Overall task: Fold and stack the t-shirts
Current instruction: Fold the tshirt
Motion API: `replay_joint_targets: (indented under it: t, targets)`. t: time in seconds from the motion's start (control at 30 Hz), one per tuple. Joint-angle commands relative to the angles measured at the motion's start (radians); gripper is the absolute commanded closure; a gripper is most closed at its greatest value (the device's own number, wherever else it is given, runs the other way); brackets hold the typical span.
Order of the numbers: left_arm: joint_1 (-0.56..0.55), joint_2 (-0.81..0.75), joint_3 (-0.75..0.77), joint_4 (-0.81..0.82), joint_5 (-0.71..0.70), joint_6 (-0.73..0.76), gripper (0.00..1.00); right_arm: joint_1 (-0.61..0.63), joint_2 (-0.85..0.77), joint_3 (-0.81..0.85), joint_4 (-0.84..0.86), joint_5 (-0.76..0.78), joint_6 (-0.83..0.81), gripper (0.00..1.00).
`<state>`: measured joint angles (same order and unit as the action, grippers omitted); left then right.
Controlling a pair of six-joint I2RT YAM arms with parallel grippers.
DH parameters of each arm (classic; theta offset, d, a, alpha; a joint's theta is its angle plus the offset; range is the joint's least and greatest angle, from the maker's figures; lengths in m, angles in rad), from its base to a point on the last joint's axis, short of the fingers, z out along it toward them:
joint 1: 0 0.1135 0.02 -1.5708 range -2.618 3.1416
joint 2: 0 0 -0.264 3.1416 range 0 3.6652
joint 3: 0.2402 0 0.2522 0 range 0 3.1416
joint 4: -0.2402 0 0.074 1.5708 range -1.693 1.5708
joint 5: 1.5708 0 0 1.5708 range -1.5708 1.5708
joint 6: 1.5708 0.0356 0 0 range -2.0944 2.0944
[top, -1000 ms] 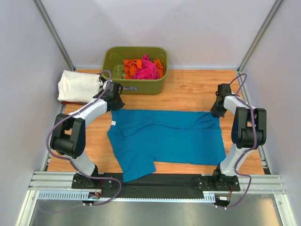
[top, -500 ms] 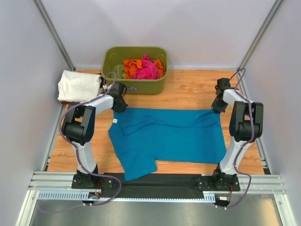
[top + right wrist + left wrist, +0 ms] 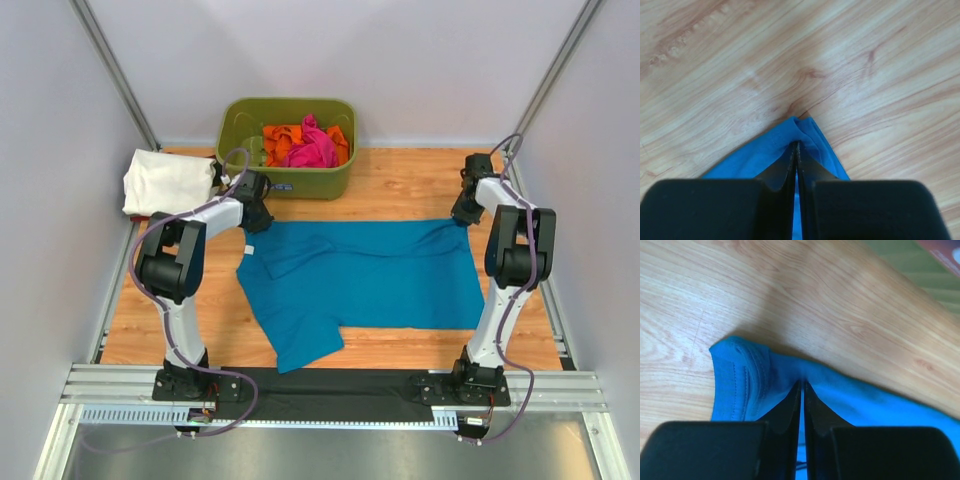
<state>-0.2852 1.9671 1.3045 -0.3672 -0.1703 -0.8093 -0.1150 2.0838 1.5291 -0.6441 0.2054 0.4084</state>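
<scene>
Teal-blue t-shirt (image 3: pixel 380 280) lies spread on the bench (image 3: pixel 400 190) between both hands, the left hand (image 3: pixel 257 221) clamped on one corner and the right hand (image 3: pixel 461 216) pinched on the opposite corner, probably to pull the cloth taut and flat for folding.
</scene>
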Motion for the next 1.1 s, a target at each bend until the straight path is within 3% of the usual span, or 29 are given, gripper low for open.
replay_joint_targets:
  t: [0.0,0.07,0.2,0.27,0.57,0.8,1.07]
  targets:
    - [0.008,-0.11,-0.079,0.083,0.044,0.087,0.87,-0.006,-0.04,-0.004,0.021,-0.082,-0.042,0.95]
    - [0.008,-0.178,-0.128,0.1,0.058,0.139,0.83,-0.006,-0.12,-0.024,0.032,-0.104,-0.046,0.85]
    - [0.008,-0.376,-0.186,0.096,0.097,0.208,0.63,-0.005,-0.27,-0.102,0.046,-0.164,-0.048,0.73]
    - [0.006,-0.46,-0.208,0.099,0.141,0.22,0.59,-0.002,-0.352,-0.15,0.067,-0.176,-0.045,0.63]
    - [-0.017,-0.567,-0.313,0.07,0.199,0.2,0.57,-0.002,-0.461,-0.398,0.093,-0.107,-0.003,0.64]
    - [-0.016,-0.559,-0.364,0.091,0.227,0.176,0.59,-0.002,-0.395,-0.414,0.109,0.031,0.041,0.66]
    - [-0.017,-0.524,-0.366,0.1,0.239,0.19,0.62,-0.005,-0.433,-0.454,0.168,0.059,0.174,0.55]
